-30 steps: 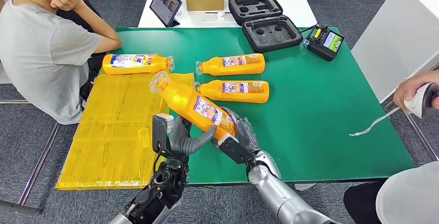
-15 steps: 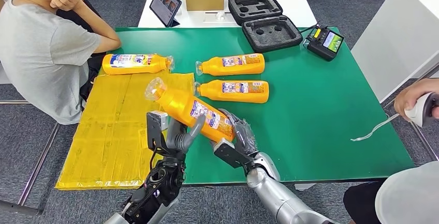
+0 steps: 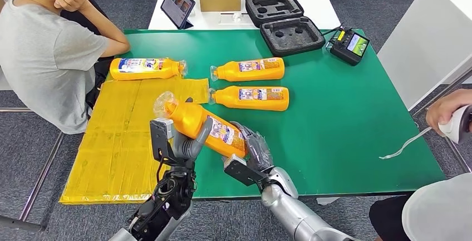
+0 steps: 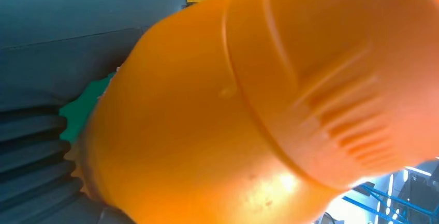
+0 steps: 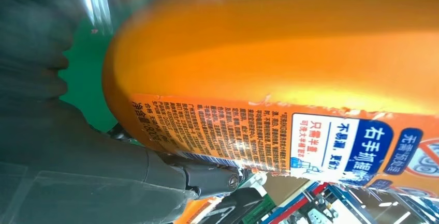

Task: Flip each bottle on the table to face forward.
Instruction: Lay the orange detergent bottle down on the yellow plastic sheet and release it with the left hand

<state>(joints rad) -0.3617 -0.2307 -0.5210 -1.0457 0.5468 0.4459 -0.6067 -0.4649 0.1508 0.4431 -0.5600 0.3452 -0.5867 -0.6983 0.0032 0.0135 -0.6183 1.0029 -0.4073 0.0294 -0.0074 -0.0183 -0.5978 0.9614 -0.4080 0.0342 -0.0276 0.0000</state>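
Note:
An orange bottle [image 3: 203, 125] with a clear-wrapped cap is tilted above the table's near edge, cap up and to the left. My left hand [image 3: 186, 141] is under its upper part, and my right hand [image 3: 253, 147] holds its base end. Close up, the bottle's orange body [image 4: 248, 110] shows in the left wrist view and its printed label [image 5: 269, 141] in the right wrist view. Three more orange bottles lie on their sides: one [image 3: 146, 68] at the back left, two [image 3: 249, 69] [image 3: 251, 97] in the middle of the green table [image 3: 345, 113].
A yellow mat [image 3: 119, 141] covers the table's left part. A black foam case [image 3: 285, 24] and a controller [image 3: 349, 45] sit at the back. A seated person [image 3: 44, 52] leans at the left edge. Another person's hand [image 3: 453, 113] holds a device at the right.
The held bottle has stayed nearly in place, at about the same tilt.

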